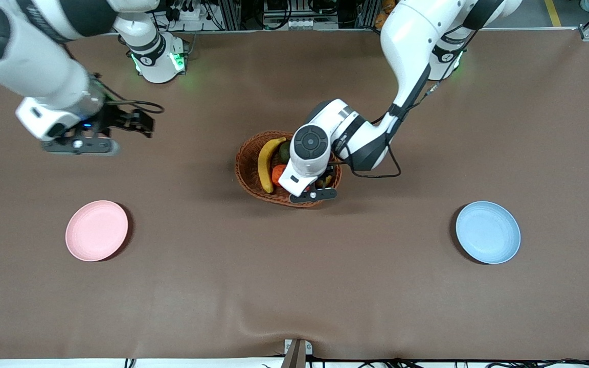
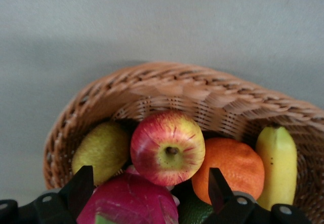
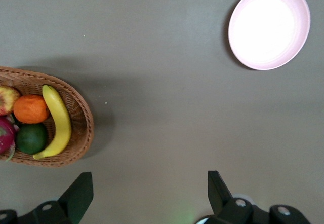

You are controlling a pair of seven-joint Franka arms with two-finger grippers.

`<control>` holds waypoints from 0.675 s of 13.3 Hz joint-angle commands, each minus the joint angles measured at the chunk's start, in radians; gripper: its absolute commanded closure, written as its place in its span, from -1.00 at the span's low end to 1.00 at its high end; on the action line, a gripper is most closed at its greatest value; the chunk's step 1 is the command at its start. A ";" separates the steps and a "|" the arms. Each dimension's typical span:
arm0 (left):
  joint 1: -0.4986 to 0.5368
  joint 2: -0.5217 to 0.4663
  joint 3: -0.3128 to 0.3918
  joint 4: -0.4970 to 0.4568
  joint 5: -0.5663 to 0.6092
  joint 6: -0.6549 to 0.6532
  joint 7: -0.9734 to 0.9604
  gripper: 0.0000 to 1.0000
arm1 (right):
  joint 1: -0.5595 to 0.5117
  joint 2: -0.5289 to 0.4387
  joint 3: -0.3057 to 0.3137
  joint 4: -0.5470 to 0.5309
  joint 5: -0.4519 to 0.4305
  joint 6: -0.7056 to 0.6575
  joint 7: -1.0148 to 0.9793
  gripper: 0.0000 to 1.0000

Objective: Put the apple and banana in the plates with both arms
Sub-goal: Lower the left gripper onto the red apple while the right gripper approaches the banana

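Observation:
The red-and-yellow apple (image 2: 167, 147) lies in the wicker basket (image 1: 251, 176) among other fruit; the left arm's hand hides it in the front view. My left gripper (image 2: 149, 191) is open, low over the basket (image 2: 202, 84), its fingers (image 2: 81, 187) either side of the magenta dragon fruit (image 2: 129, 201), just short of the apple. The banana (image 1: 266, 164) lies along the basket's side toward the right arm's end, and shows in both wrist views (image 2: 277, 165) (image 3: 58, 122). My right gripper (image 1: 138, 121) is open and empty (image 3: 148, 191), up over bare table. The pink plate (image 1: 96, 230) and blue plate (image 1: 488, 232) are empty.
The basket also holds an orange ridged fruit (image 2: 230, 168), a yellow-green pear-like fruit (image 2: 101, 150) and a dark green fruit (image 3: 31, 138). The pink plate (image 3: 268, 26) shows in the right wrist view. The brown table cloth (image 1: 294, 286) lies between the plates.

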 commanded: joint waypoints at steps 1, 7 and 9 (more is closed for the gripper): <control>-0.044 0.057 0.019 0.032 0.016 0.055 -0.020 -1.00 | -0.012 -0.014 0.028 -0.077 -0.003 0.056 0.045 -1.00; -0.041 0.069 0.019 0.028 0.020 0.068 -0.006 -1.00 | 0.017 -0.008 0.099 -0.204 -0.001 0.153 0.152 -1.00; -0.035 0.064 0.022 0.028 0.020 0.066 -0.006 -1.00 | 0.072 0.001 0.100 -0.259 -0.003 0.242 0.259 -1.00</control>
